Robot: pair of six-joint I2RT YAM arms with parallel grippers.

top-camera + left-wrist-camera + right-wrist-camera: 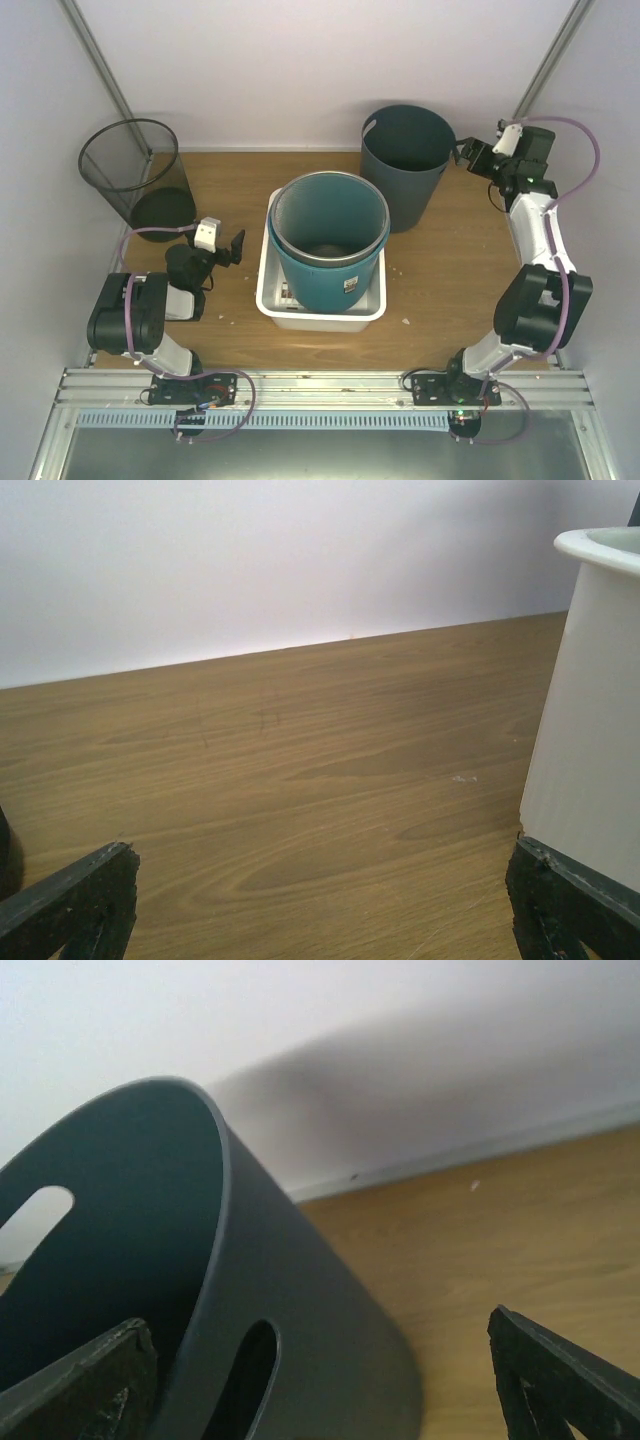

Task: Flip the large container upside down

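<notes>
The grey bin stands upright at the back right of the surface; the right pincer is spread wide at its rim, one finger inside, one outside; the left pincer is spread wide too, holding nothing, beside the white tub with the teal bucket in it.

The left arm is sitting folded low, its left hand gaping wide. The right arm is standing extended rearward, its right hand holding both jaws spread.
</notes>
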